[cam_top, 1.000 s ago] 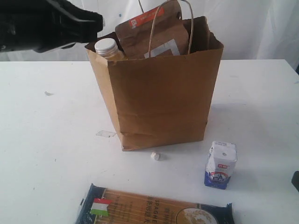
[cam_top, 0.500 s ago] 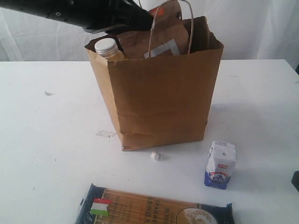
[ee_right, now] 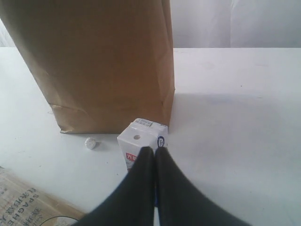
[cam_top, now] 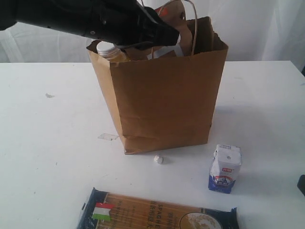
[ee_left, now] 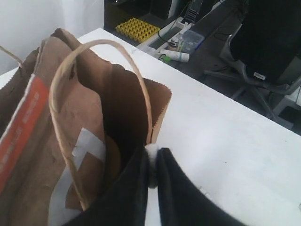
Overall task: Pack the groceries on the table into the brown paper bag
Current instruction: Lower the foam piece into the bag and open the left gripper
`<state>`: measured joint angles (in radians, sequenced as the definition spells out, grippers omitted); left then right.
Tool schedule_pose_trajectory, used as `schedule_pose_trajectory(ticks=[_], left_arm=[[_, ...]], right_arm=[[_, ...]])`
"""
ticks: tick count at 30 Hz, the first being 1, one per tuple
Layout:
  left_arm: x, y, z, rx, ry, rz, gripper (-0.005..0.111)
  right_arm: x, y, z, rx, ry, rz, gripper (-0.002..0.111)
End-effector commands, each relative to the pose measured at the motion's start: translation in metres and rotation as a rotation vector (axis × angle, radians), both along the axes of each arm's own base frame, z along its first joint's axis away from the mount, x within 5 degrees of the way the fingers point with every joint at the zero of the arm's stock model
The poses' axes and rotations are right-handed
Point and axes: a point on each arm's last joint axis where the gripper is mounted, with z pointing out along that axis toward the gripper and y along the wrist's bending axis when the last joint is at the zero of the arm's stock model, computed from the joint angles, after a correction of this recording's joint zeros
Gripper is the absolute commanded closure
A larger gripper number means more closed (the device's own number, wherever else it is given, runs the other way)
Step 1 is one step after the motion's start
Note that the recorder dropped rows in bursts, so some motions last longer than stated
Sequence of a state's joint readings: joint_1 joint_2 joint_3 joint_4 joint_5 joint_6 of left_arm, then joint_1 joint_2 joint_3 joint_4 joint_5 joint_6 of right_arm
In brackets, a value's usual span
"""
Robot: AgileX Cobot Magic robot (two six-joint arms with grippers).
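Observation:
The brown paper bag (cam_top: 162, 90) stands upright on the white table (cam_top: 43, 143). A brown pouch with an orange label (ee_left: 28, 141) and a white-capped yellow bottle (cam_top: 106, 47) stick out of it. My left gripper (ee_left: 151, 153) hovers over the bag's open top (ee_left: 160, 101), shut on a small white lump; its arm hides most of the pouch in the exterior view. A white-blue carton (cam_top: 225, 168) stands right of the bag. My right gripper (ee_right: 154, 149) sits above the table, to the front right of the carton (ee_right: 141, 141), shut and empty. The dark-blue spaghetti pack (cam_top: 152, 212) lies at the front edge.
Another small white lump (cam_top: 158, 159) rests on the table in front of the bag. A clear scrap (cam_top: 107, 137) lies by the bag's left corner. Beyond the table's far edge are a yellow tray (ee_left: 136, 29) and an office chair (ee_left: 263, 42).
My left arm has swung to the right across the bag's top and now covers most of the pouch. The right gripper, carton and spaghetti pack have not moved.

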<state>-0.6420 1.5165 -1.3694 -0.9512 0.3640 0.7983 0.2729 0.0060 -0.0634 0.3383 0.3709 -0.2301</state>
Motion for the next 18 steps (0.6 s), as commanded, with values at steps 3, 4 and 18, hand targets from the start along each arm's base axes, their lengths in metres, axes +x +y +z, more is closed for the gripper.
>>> schedule_pose_trajectory(ticks=[3, 4, 18], left_arm=[[0.005, -0.010, 0.001, -0.026, -0.040, 0.031, 0.107], [0.007, -0.011, 0.002, -0.027, -0.042, 0.029, 0.107], [0.026, -0.024, -0.007, -0.010, -0.017, 0.073, 0.067]], right_arm=[[0.000, 0.000, -0.001, 0.002, -0.006, -0.006, 0.108], [0.000, 0.000, -0.001, 0.002, -0.006, -0.006, 0.108], [0.000, 0.000, -0.001, 0.002, -0.006, -0.006, 0.108]])
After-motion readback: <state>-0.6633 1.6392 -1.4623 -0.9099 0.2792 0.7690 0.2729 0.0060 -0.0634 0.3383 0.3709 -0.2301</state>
